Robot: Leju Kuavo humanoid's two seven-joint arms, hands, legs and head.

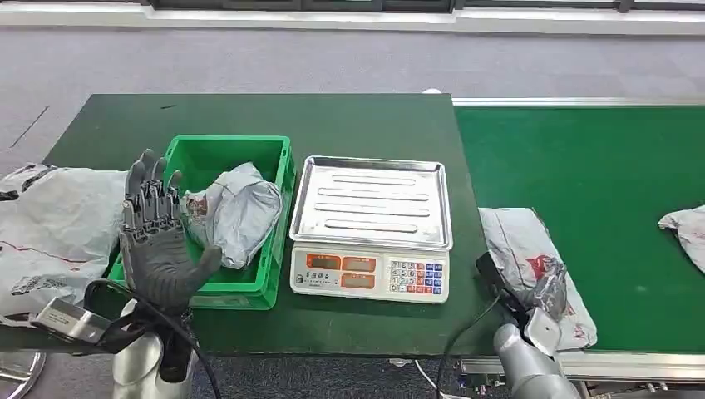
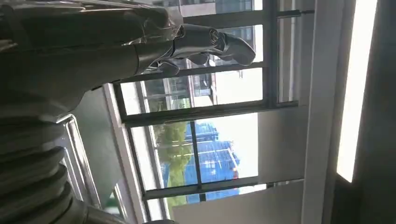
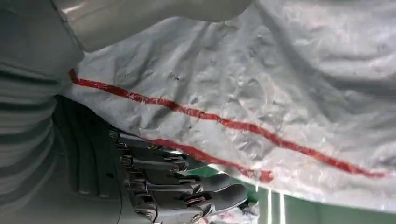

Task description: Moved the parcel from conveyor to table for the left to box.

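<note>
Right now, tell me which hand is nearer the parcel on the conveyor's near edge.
Right. The right hand is at the parcel, fingers under its edge. The left hand is raised beside the green crate, across the scale.

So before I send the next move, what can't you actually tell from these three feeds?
- Right robot hand grip: head view has it at the parcel edge; right wrist view shows fingers under the film, contact unclear.
- Scale readout: too small in head view.
- Green bin contents: the left robot hand and bagged parcel cover its floor.
- Second belt parcel: cut off by the head view's edge.
</note>
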